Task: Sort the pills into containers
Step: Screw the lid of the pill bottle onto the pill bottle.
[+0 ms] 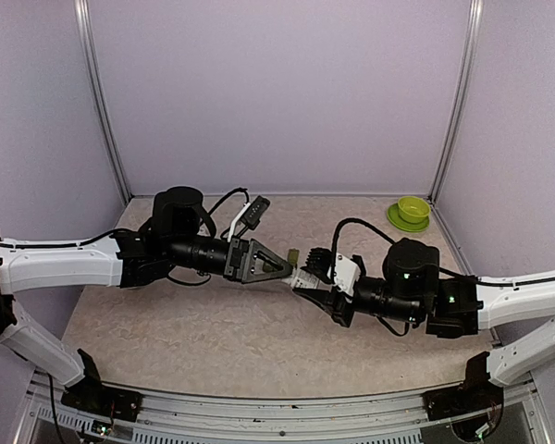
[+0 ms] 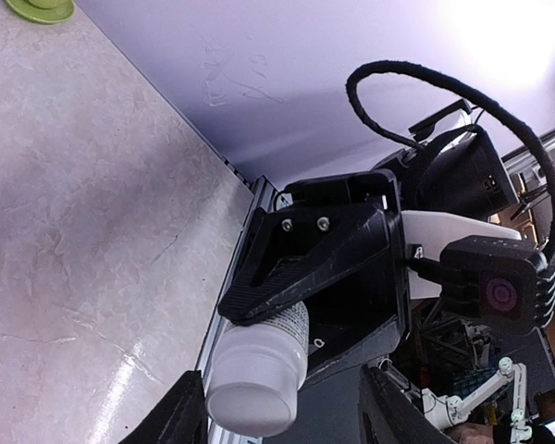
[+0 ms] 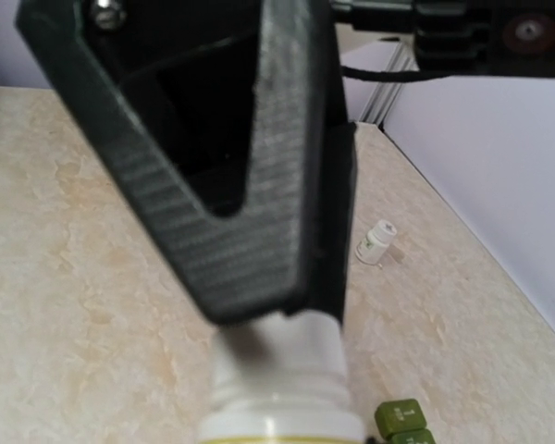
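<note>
My right gripper (image 1: 316, 287) is shut on a white pill bottle (image 2: 259, 370), which it holds above the table's middle with the cap pointing left. My left gripper (image 2: 277, 402) stands open around that cap, one finger on each side, with a gap still showing on one side. In the right wrist view the bottle (image 3: 279, 370) fills the lower middle and a black finger (image 3: 250, 213) of the left gripper covers its cap end. The dark green containers (image 1: 293, 254) lie on the table just behind the bottle and show as (image 3: 402, 421). No pills are in view.
A lime-green bowl (image 1: 413, 207) on its saucer stands at the back right corner and shows as bowl (image 2: 42, 7). A small white bottle (image 3: 375, 242) stands upright on the table. Purple walls close in the back and both sides.
</note>
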You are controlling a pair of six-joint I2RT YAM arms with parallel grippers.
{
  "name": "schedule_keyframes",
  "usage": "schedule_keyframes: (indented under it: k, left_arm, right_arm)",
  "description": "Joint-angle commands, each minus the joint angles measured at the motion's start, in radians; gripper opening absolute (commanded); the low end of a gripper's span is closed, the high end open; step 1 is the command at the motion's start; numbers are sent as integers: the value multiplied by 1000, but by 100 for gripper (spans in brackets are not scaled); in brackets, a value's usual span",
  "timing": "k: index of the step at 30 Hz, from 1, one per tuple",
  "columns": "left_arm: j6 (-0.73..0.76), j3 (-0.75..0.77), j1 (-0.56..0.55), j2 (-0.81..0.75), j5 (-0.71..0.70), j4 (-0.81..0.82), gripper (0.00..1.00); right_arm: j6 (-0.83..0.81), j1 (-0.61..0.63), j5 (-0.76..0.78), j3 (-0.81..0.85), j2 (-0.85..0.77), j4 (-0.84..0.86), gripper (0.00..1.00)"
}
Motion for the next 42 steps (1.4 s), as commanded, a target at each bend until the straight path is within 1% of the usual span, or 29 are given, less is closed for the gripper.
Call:
schedule_keyframes:
  k: [1, 3, 7, 11, 14, 15, 19, 22, 28, 32, 36, 38, 42]
  left_arm:
    - [17, 28, -10, 1, 41, 26, 51]
    - [18, 29, -11, -1, 42, 26, 47]
    - [18, 26, -13, 0, 47, 34, 36]
    - [42, 32, -18, -2, 33, 22, 23]
    - [105, 47, -34, -5, 18, -14, 18]
    - [215, 64, -63, -14, 18, -58, 14]
    - [334, 61, -92, -51, 26, -85, 12]
    - [436, 55, -128, -91, 20, -95, 12]
    - [572, 58, -204, -161, -22, -125, 11]
    - [637, 53, -252, -210, -34, -130, 11]
    - [709, 55, -305, -253, -85, -162, 10]
    - [737, 57, -329, -265, -103, -182, 10]
    - [793, 70, -373, -267, -137, -228, 11]
  right_arm:
    - [-9, 10, 27, 29, 22, 9, 31]
    - [-8, 10, 33, 28, 22, 13, 31]
    - [-3, 10, 39, 27, 20, 15, 31]
    - [14, 10, 30, 31, 23, 14, 30]
    - [68, 10, -19, 49, 28, -1, 31]
    - [173, 8, -117, 87, 44, -37, 30]
    - [319, 7, -291, 114, 42, -50, 29]
    - [432, -4, -386, 123, 28, -34, 29]
    - [635, -56, -524, 103, 3, 65, 30]
    - [805, -136, -628, 89, 28, 119, 29]
    - [961, -202, -709, 47, 53, 208, 29]
    - [1014, -221, -732, 45, 63, 220, 28]
    - [1070, -238, -785, 58, 86, 241, 28]
